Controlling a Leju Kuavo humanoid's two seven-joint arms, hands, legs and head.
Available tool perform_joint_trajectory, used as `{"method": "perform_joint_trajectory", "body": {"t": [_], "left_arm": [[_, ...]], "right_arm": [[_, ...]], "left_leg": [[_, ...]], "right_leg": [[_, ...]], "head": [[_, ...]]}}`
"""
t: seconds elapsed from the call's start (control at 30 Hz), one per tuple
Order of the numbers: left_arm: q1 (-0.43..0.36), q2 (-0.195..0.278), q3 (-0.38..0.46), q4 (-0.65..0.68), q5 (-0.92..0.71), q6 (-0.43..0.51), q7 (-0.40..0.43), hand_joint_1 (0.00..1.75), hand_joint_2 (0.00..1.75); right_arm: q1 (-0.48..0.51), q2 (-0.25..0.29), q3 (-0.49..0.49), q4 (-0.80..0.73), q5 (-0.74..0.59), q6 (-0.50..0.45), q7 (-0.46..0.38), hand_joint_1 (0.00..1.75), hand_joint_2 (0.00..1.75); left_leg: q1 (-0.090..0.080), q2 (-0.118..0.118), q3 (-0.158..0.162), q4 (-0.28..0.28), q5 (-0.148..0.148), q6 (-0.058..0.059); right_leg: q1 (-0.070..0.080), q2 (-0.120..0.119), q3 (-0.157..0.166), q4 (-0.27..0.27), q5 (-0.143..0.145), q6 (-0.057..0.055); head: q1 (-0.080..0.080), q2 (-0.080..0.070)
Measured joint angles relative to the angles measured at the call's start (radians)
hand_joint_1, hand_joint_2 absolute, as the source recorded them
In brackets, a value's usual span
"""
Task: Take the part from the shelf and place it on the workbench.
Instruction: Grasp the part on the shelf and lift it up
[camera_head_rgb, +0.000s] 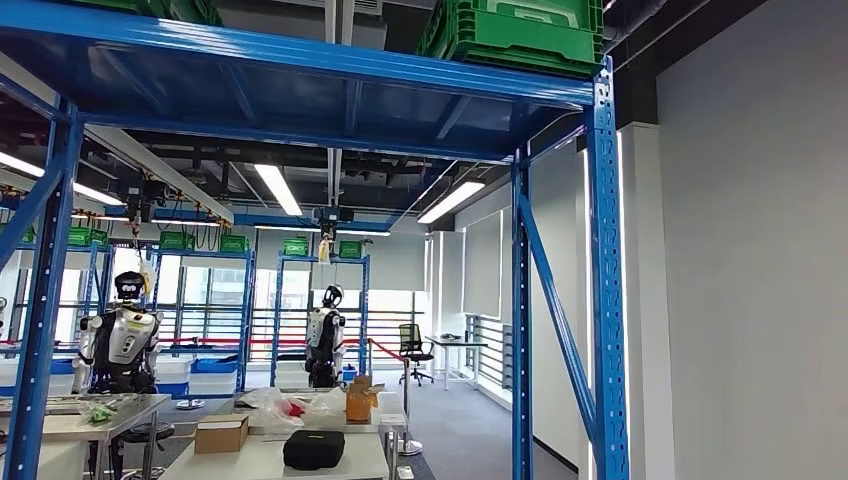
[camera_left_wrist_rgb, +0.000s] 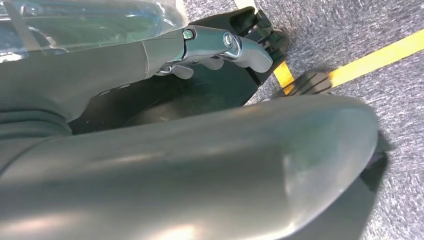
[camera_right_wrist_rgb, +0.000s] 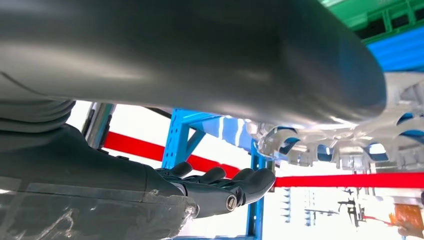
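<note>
The head view looks up and forward through a blue shelf (camera_head_rgb: 600, 250). A green crate (camera_head_rgb: 520, 35) sits on the top deck. Beyond the frame are desks (camera_head_rgb: 320, 455) carrying a cardboard box (camera_head_rgb: 221, 433) and a black case (camera_head_rgb: 314, 449), with two other robots (camera_head_rgb: 122, 340) standing further back.

**Right hand.** In the right wrist view the right hand (camera_right_wrist_rgb: 220, 187) is raised in front of the shelf. The dark fingers (camera_right_wrist_rgb: 250, 182) lie extended side by side with nothing between them; the thumb passes above. No contact with any object is visible.

**Part.** A pale, shiny plastic moulding with ribs and cut-out windows, taken to be the part (camera_right_wrist_rgb: 340, 142), lies just beyond the right fingertips, under the blue shelf deck. Whether the thumb touches it cannot be determined.

**Left hand.** In the left wrist view the left hand (camera_left_wrist_rgb: 220, 47) hangs over the grey floor (camera_left_wrist_rgb: 380, 25) near a yellow line (camera_left_wrist_rgb: 375, 57). The fingers are curled inward. No held object is visible.

**Handling estimate.**
- The part appears to be clear moulded plastic: somewhat flexible, light, smooth-surfaced.
- Slip under a light pinch is likely.
- Hook the fingers through a window or wrap them around a thick rib.
- Avoid thin edges.
- Support the underside during withdrawal.

**Task status.** The part is judged not yet grasped.
</note>
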Motion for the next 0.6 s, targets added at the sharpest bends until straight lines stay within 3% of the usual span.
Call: {"method": "perform_joint_trajectory", "body": {"t": [0.07,0.2,0.23,0.3,0.37,0.4,0.43,0.5,0.53,0.6], "left_arm": [[0.001,-0.001,0.0,0.0,0.0,0.0,0.0,0.0,0.0],[0.001,0.0,0.0,0.0,0.0,0.0,0.0,0.0,0.0],[0.001,0.0,0.0,0.0,-0.001,0.0,0.0,0.0,0.0],[-0.003,0.0,0.001,0.0,-0.002,0.001,-0.003,0.0,0.0],[-0.01,0.0,0.003,0.0,-0.004,0.001,-0.005,0.0,0.0],[-0.012,0.0,0.004,0.0,-0.004,0.001,-0.005,0.0,0.0],[-0.012,0.0,0.004,0.0,-0.004,0.001,-0.005,0.0,0.0],[-0.006,0.0,0.004,0.001,-0.004,0.001,-0.003,0.0,0.0],[-0.004,0.001,0.004,0.001,-0.004,0.001,-0.003,0.0,0.0],[-0.001,0.001,0.004,0.002,-0.004,0.0,-0.003,0.0,0.0]], "right_arm": [[0.0,-0.001,-0.001,-0.002,0.0,0.001,0.0,0.0,0.0],[0.0,-0.002,-0.002,-0.008,0.002,0.003,0.0,0.0,0.0],[0.0,-0.002,-0.002,-0.009,0.002,0.003,0.0,0.0,0.0],[0.001,-0.002,-0.002,-0.01,0.002,0.003,0.0,0.0,0.0],[0.004,-0.001,-0.001,-0.01,0.002,0.003,0.0,0.0,0.0],[0.005,-0.001,0.0,-0.01,0.002,0.003,0.0,0.0,0.0],[0.006,-0.001,0.0,-0.011,0.002,0.003,0.0,0.0,0.0],[0.006,-0.001,0.0,-0.012,0.003,0.003,0.0,0.0,0.0],[0.006,-0.001,0.0,-0.014,0.003,0.003,0.0,0.0,0.0],[0.006,-0.001,0.0,-0.016,0.003,0.004,0.0,0.0,0.0]], "left_leg": [[-0.003,0.0,0.003,0.0,-0.007,-0.01],[-0.001,0.002,0.004,0.015,-0.028,-0.033],[0.0,0.002,-0.009,0.049,-0.049,-0.039],[0.004,0.002,-0.068,0.171,-0.105,-0.048],[0.007,0.002,-0.122,0.271,-0.128,-0.053],[0.008,0.002,-0.128,0.273,-0.11,-0.053],[0.009,0.002,-0.116,0.238,-0.075,-0.051],[0.008,0.002,-0.069,0.115,0.003,-0.043],[0.006,0.002,-0.049,0.064,0.022,-0.037],[0.001,0.001,-0.034,0.022,0.019,-0.025]], "right_leg": [[0.004,0.001,0.033,-0.071,0.014,-0.01],[0.001,0.004,0.042,-0.082,0.004,-0.032],[-0.001,0.003,0.045,-0.084,0.003,-0.037],[-0.002,0.0,0.05,-0.085,-0.001,-0.043],[-0.002,-0.002,0.054,-0.085,-0.006,-0.045],[-0.002,-0.001,0.058,-0.084,-0.009,-0.044],[-0.002,0.001,0.063,-0.084,-0.012,-0.042],[-0.001,0.004,0.075,-0.084,-0.019,-0.036],[0.001,0.005,0.077,-0.084,-0.022,-0.031],[0.003,0.005,0.075,-0.085,-0.022,-0.02]], "head": [[0.002,0.0],[0.005,0.0],[0.006,0.0],[0.01,0.0],[0.011,0.0],[0.013,0.0],[0.013,0.0],[0.014,0.0],[0.014,0.0],[0.012,0.0]]}}
